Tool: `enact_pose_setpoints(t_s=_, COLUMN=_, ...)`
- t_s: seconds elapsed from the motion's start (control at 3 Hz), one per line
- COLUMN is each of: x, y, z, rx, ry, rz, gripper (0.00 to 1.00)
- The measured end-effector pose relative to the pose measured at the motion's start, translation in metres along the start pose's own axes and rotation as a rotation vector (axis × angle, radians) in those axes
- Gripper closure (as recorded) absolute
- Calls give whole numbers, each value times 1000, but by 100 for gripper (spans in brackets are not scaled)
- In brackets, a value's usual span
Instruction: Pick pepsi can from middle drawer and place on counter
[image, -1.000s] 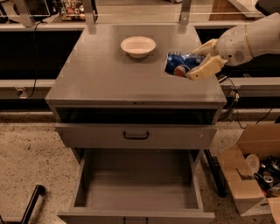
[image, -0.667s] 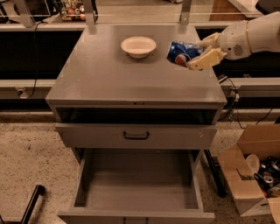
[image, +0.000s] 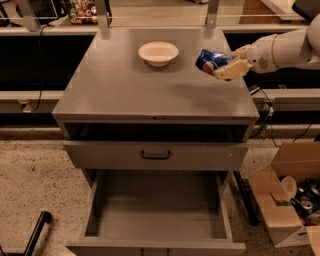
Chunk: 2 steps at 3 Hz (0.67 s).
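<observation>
We see the gripper (image: 226, 63) near the tabletop's (image: 125, 85) right edge, toward the back right corner. Its fingers (image: 230, 71) are opening around the pepsi can (image: 209, 58), which is tilted sideways just above the surface. A white bowl (image: 158, 52) sits near the back edge. The middle drawer (image: 157, 216) stands pulled out below.

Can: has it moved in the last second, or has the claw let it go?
The can is still in the claw, which is opening. It moved a little up the picture, over the right rear of the counter. I cannot tell whether that means higher or farther back. It is now being let go. The bowl and the open, empty drawer stayed as they were.
</observation>
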<state>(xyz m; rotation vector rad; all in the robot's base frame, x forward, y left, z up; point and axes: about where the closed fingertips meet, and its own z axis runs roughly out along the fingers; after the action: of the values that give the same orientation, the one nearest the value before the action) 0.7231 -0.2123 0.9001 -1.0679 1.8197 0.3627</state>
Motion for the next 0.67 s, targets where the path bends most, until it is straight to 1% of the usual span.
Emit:
enact_pose_setpoints(t_s=0.33, x=20, y=-11, z=15, rx=67, ry=42, rz=53, gripper=59)
enact_pose_setpoints(t_s=0.67, x=36, y=-5, z=35, rx=73, ry=94, rz=84, gripper=35)
